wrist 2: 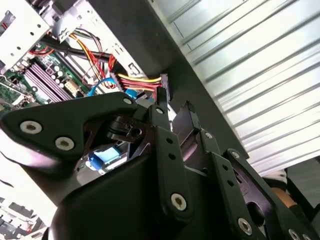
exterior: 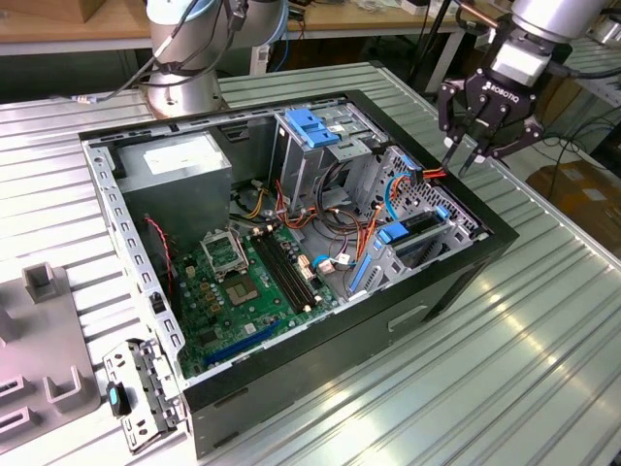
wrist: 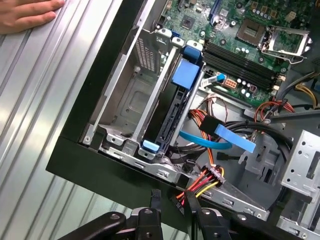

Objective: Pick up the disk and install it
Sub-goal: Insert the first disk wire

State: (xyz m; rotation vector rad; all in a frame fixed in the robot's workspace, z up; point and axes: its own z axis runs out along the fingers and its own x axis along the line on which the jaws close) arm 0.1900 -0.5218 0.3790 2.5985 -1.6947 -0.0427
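The disk stands on edge in a slot of the metal drive cage, its blue rail tabs at both ends; in the exterior view the disk is by the case's wall on the exterior view's right. My gripper hangs above that wall, clear of the disk. In both wrist views the gripper has a narrow gap between its fingertips and holds nothing.
The open computer case lies on a ribbed metal table. Inside are a motherboard, a grey power-supply box, a blue bracket and loose cables. A person's hand rests on the table beside the case.
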